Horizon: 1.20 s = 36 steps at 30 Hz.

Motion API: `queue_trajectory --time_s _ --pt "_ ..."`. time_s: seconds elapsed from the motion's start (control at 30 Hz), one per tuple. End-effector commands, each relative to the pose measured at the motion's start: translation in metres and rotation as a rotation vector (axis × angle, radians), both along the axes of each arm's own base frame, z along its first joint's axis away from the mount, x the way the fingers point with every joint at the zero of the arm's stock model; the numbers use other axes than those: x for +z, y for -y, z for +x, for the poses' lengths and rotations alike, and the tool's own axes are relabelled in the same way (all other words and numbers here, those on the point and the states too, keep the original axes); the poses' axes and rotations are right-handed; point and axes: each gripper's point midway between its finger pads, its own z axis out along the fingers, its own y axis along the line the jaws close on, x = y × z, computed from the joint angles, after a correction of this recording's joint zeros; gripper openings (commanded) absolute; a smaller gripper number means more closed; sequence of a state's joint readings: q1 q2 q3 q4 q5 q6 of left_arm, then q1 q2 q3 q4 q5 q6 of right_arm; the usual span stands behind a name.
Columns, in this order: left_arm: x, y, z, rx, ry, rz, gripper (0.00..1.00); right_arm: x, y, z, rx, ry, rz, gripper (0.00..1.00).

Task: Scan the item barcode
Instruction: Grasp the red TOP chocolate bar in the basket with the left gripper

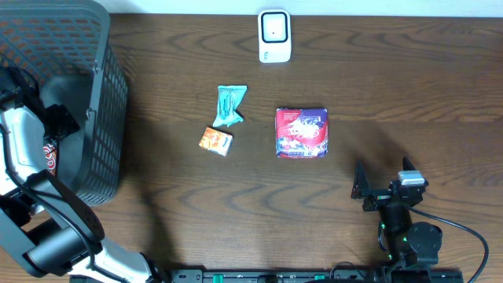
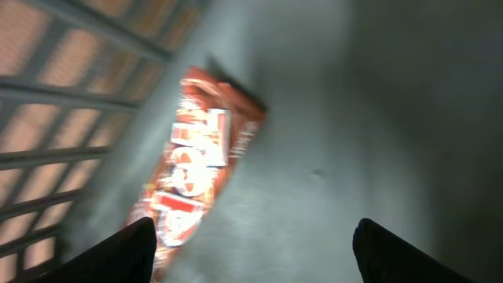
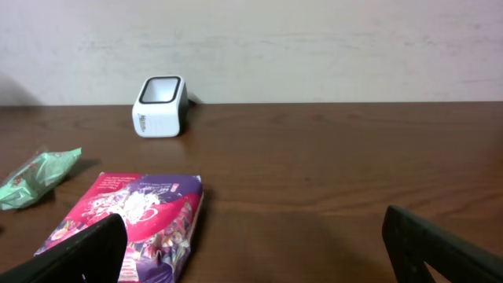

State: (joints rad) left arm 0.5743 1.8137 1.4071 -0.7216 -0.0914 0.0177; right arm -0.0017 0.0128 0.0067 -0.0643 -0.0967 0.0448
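Dark wooden table (image 1: 157,196): nearest me, my right gripper (image 1: 383,179) hangs spread and empty. My left gripper (image 2: 255,232), fingers wide apart, hovers inside the grey plastic basket (image 1: 102,102) over an orange-red snack packet (image 2: 200,157). Mid-table lies a red-and-purple foil packet (image 1: 302,132); farthest, the white box-shaped scanner (image 1: 274,35).

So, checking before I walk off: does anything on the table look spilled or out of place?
Nothing spilled. Only the green packet looks crumpled and twisted, lying next to the orange packet.
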Motion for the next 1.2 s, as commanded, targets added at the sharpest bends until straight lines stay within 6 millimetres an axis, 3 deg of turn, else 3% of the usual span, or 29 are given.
queue_trajectory --time_s 0.0,0.63,0.8,0.87,1.0,1.1,1.17 --pt "-0.014 -0.016 -0.017 0.031 -0.100 0.059 0.81 -0.001 0.002 0.000 -0.012 -0.003 0.013 0.99" --pt "-0.087 -0.037 -0.049 0.168 -0.184 -0.023 0.81 -0.001 0.002 0.000 -0.012 -0.003 0.013 0.99" --pt "-0.098 -0.029 -0.048 0.160 -0.173 -0.093 0.78 -0.001 0.002 0.000 -0.012 -0.003 0.013 0.99" --pt "-0.099 -0.023 -0.045 0.149 -0.156 -0.131 0.72 -0.001 0.002 0.000 -0.012 -0.003 0.013 0.99" --pt "-0.101 -0.013 -0.044 0.137 -0.149 -0.180 0.44 -0.001 0.002 0.000 -0.012 -0.003 0.013 0.99" --pt "-0.103 -0.003 -0.042 0.121 -0.137 -0.234 0.36 -0.001 0.002 0.000 -0.012 -0.003 0.013 0.99" --pt "-0.104 0.004 -0.042 0.113 -0.132 -0.269 0.19 -0.001 0.002 0.000 -0.012 -0.003 0.013 0.99"
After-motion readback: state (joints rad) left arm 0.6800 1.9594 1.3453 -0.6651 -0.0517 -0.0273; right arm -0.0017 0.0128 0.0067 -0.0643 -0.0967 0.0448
